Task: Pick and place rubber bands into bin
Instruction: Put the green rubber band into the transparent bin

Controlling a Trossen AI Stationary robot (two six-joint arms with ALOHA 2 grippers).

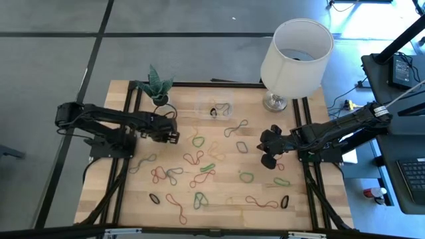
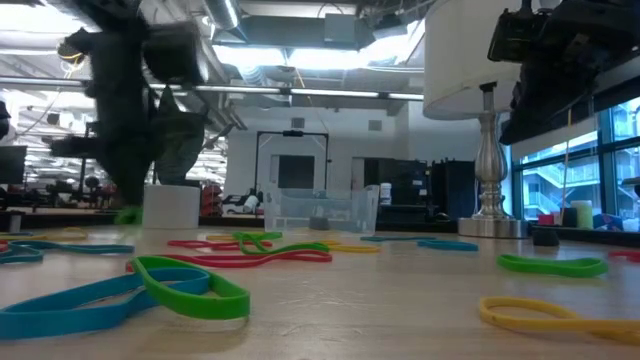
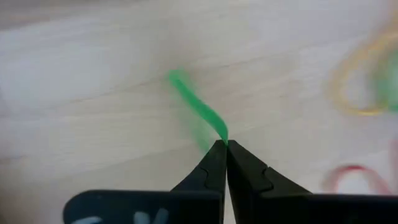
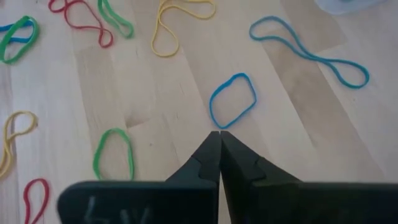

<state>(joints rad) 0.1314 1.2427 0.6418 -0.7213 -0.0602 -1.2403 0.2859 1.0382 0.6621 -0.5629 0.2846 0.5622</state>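
Here, nearest the table-level camera, a thin green elastic loop (image 2: 190, 288) lies over a blue one (image 2: 70, 308) on the pale wooden table (image 2: 400, 310), with a yellow loop (image 2: 555, 316) to the side. More rubber bands (image 1: 199, 174), red, green, blue, yellow and black, are scattered loosely over the middle of the table, some touching or overlapping, which could make it harder to pinch each singly.

The left hand (image 3: 224, 144) has its fingers pressed together on a thin green rubber band (image 3: 196, 107), which trails from the tips above the wood; from above, this hand (image 1: 174, 137) sits at the left of the spread, short of the bin. The right hand (image 4: 220, 134) is closed with nothing between its fingers, tips pointing at a small blue elastic loop (image 4: 232, 104) just ahead of them; it is probably waiting.

Farther back, the small clear plastic bin (image 2: 322, 209) stands near the far edge between a white plant pot (image 2: 172, 206) and a white-shaded lamp with a silver base (image 1: 292, 58). A dark band (image 1: 214, 112) already lies inside. The held band likely goes there next.
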